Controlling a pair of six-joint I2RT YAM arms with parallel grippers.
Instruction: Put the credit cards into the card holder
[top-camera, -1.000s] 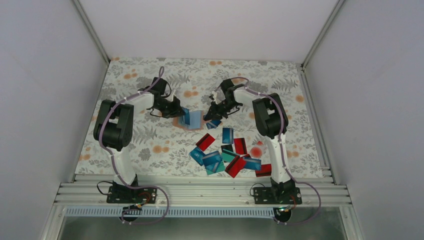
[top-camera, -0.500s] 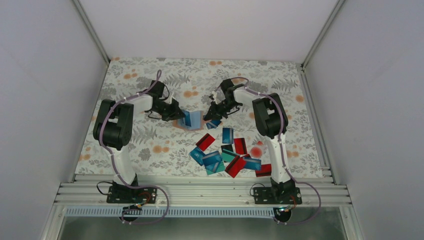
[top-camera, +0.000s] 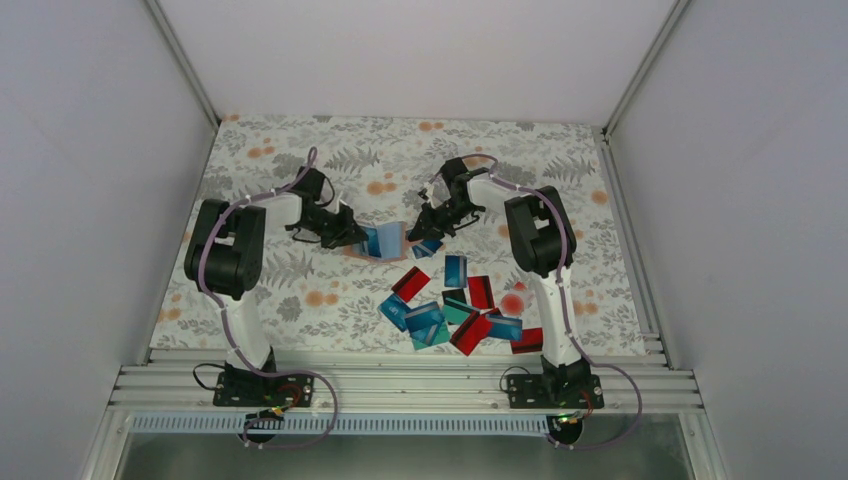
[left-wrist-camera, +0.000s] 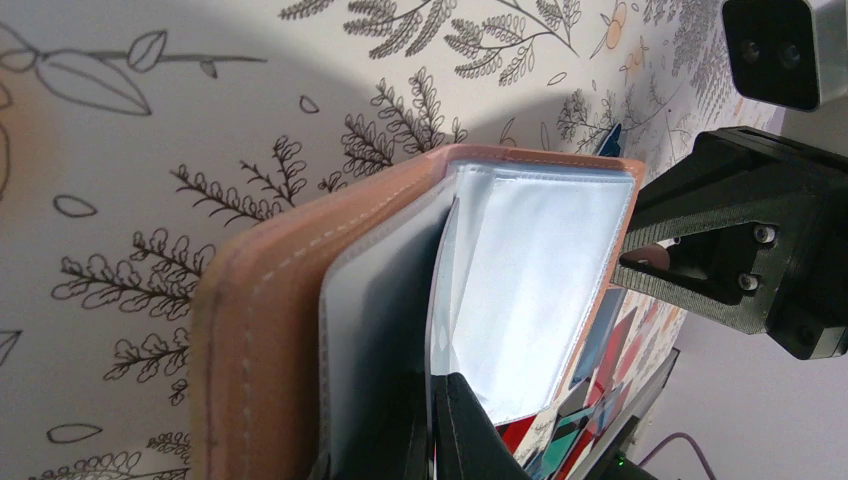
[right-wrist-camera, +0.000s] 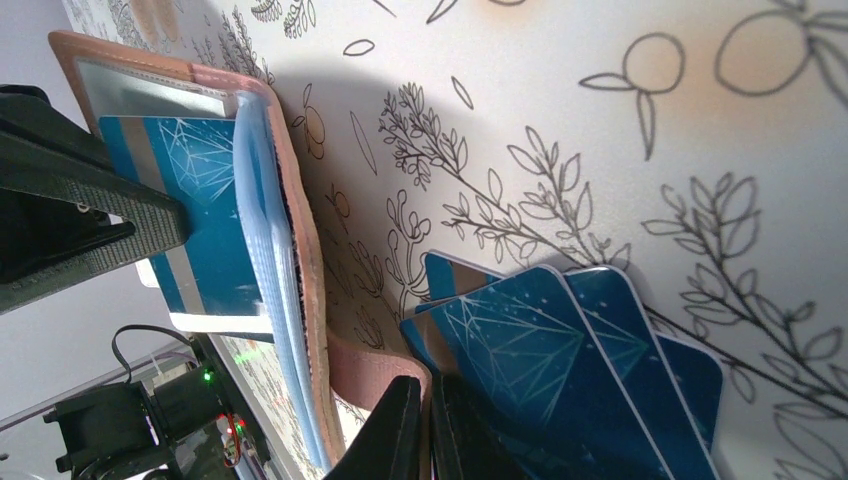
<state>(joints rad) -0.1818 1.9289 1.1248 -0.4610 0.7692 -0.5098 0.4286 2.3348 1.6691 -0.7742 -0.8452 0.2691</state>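
Note:
The tan card holder (top-camera: 385, 243) lies open mid-table, its clear plastic sleeves fanned up. My left gripper (top-camera: 347, 232) is shut on one clear sleeve; in the left wrist view (left-wrist-camera: 435, 400) the fingers pinch its edge next to the tan cover (left-wrist-camera: 260, 300). My right gripper (top-camera: 424, 226) is shut on the holder's tan flap (right-wrist-camera: 375, 370), shown in the right wrist view (right-wrist-camera: 426, 400). One blue card (right-wrist-camera: 200, 220) sits in a sleeve. Several blue cards (right-wrist-camera: 570, 350) lie fanned under my right gripper. Loose credit cards (top-camera: 450, 305), blue, teal and red, lie nearer the arms.
The floral cloth (top-camera: 290, 290) covers the table, with white walls on three sides. A metal rail (top-camera: 420, 380) runs along the near edge by the arm bases. The loose card pile lies in front of the right arm's base.
My left gripper has moved a little nearer, drawing the sleeve and holder with it. The right gripper has stayed put on the flap.

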